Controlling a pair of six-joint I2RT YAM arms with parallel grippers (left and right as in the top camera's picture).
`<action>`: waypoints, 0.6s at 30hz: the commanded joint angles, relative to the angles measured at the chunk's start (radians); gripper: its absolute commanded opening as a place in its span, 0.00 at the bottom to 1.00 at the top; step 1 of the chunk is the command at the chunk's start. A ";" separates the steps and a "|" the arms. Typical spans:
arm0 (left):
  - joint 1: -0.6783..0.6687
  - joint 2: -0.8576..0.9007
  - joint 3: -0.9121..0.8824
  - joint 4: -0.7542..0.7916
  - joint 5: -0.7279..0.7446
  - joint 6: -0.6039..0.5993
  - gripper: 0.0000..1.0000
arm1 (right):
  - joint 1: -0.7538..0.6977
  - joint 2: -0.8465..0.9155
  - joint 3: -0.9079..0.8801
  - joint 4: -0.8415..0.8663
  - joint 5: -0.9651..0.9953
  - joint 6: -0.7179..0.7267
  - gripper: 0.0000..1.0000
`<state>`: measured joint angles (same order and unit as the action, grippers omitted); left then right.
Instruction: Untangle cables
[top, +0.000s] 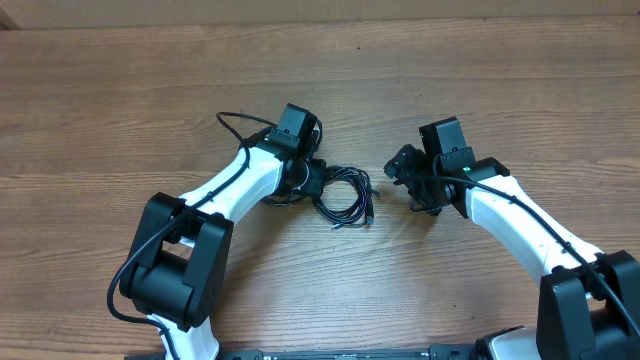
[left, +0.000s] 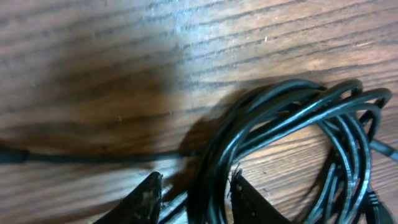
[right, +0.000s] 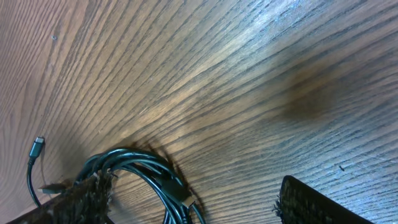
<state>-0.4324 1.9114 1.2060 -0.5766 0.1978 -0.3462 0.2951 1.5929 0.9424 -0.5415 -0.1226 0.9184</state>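
The cables (top: 345, 195) lie as one small coiled black bundle on the wooden table between my two arms. In the left wrist view the cables (left: 292, 118) loop to the right, and several strands run down between my left gripper's (left: 196, 190) fingers, which are closing in around them. My left gripper (top: 318, 182) sits at the bundle's left edge. My right gripper (top: 408, 185) is open and empty just to the right of the bundle. In the right wrist view the cables (right: 134, 163) lie at the lower left, with a silver-tipped plug (right: 189, 198) among them.
One thin strand (left: 93, 154) runs left from the bundle across the table. Another plug end (right: 38, 144) lies off to the left of the coil. The left arm's own thicker wire (top: 232, 122) loops above the arm. The wooden table (top: 120, 90) surrounds it all.
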 joint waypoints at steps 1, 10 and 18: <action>-0.007 0.000 0.023 -0.002 0.089 -0.222 0.40 | -0.003 0.008 0.008 0.005 0.018 -0.007 0.87; -0.036 0.000 0.024 -0.072 0.140 -0.537 0.51 | -0.003 0.008 0.008 0.005 0.018 -0.007 0.88; -0.098 0.000 0.023 -0.150 0.019 -0.689 0.55 | -0.003 0.008 0.008 0.004 0.018 -0.008 0.90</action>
<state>-0.5205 1.9114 1.2121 -0.7189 0.2699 -0.9184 0.2951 1.5929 0.9424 -0.5415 -0.1223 0.9157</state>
